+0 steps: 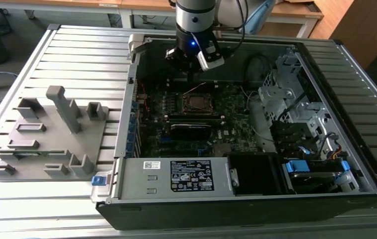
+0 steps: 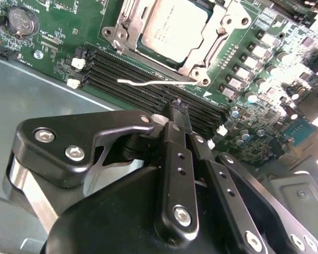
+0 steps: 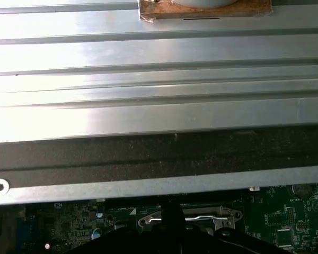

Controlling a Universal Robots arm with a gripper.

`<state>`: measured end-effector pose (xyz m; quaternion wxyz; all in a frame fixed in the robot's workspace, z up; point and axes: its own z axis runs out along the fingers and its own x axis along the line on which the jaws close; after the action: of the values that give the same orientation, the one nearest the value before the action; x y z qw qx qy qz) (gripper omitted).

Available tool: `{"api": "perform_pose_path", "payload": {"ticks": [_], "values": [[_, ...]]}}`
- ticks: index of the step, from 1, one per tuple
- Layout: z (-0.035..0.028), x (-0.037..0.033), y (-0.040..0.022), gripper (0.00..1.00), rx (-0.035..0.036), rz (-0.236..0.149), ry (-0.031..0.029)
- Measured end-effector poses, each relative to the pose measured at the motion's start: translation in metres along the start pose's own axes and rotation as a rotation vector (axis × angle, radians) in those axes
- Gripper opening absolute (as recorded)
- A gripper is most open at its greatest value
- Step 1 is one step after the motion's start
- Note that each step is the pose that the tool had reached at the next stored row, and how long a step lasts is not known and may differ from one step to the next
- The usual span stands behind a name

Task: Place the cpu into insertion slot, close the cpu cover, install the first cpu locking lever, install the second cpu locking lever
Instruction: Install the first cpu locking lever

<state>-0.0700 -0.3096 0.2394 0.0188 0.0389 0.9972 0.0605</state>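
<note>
Two steps look done: cpu (image 2: 172,29) seated in insertion slot (image 1: 195,102), cpu cover (image 2: 214,39) lying flat over it. Locking lever (image 2: 148,83) raised off socket edge, not latched. Gripper (image 2: 177,106) just beside lever, jaws together, holding nothing.

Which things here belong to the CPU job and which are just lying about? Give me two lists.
Belongs to the job:
cpu
cpu cover, lying over it
wire locking lever
gripper, jaws together, near the lever

Just lying about:
memory slots
coin cell battery
power supply
grey fixture tray, outside the case
</note>
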Motion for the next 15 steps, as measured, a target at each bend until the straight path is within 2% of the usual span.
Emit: {"api": "perform_pose_path", "payload": {"ticks": [15], "values": [[0.0045,-0.0092,0.0002,0.11,0.0001,0.001,0.0000]]}}
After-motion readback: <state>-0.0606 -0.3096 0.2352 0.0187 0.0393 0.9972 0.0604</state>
